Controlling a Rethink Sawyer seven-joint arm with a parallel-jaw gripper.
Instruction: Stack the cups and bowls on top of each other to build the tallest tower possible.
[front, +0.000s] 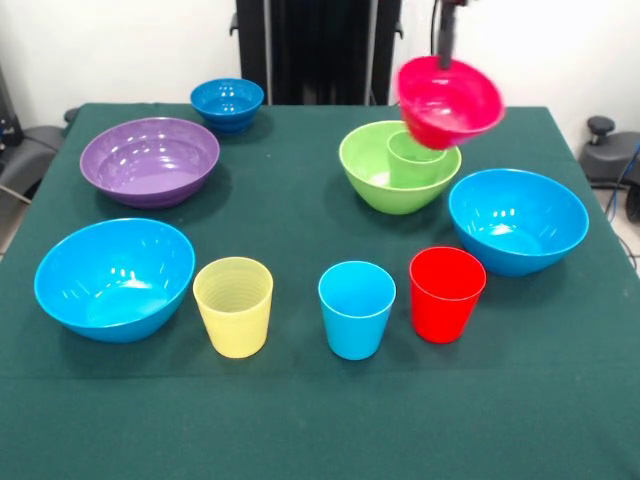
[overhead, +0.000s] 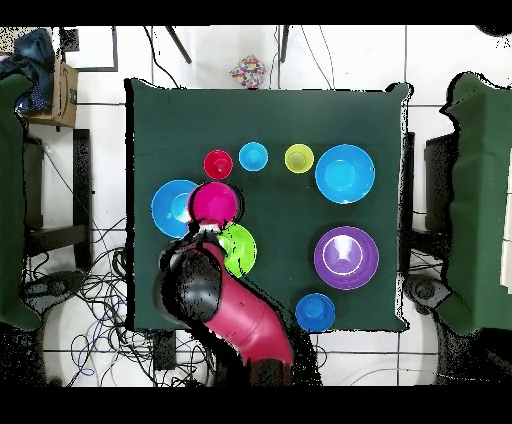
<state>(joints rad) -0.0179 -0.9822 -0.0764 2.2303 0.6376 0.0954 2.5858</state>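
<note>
Basically, front view first: the gripper (front: 446, 58) comes down at the top right of the frame, and its dark tips meet the far rim of the small pink-red bowl (front: 450, 102), which hangs tilted in the air, so it reads as clamped on that bowl. The bowl is above and slightly right of the large lime green bowl (front: 396, 166), which sits on the green table (front: 300, 200) with the green cup (front: 415, 156) upright inside it. Right of that, a large light blue bowl (front: 518, 220). Lower row, left to right: second large light blue bowl (front: 113, 279), pale yellow cup (front: 233, 306), light blue cup (front: 356, 309), red cup (front: 446, 293), all upright and apart. Purple bowl (front: 150, 160) at upper left, small dark blue bowl (front: 227, 104) behind it near the far table edge. No readable writing or brand on anything.

Overhead view: red arm (overhead: 240, 320) enters from the bottom and covers part of the lime green bowl. Pink-red bowl is left of centre, overlapping the rim of a light blue bowl on its left. Cups line up above it; purple bowl at right, dark blue bowl at lower right. No labels legible here either.
</note>
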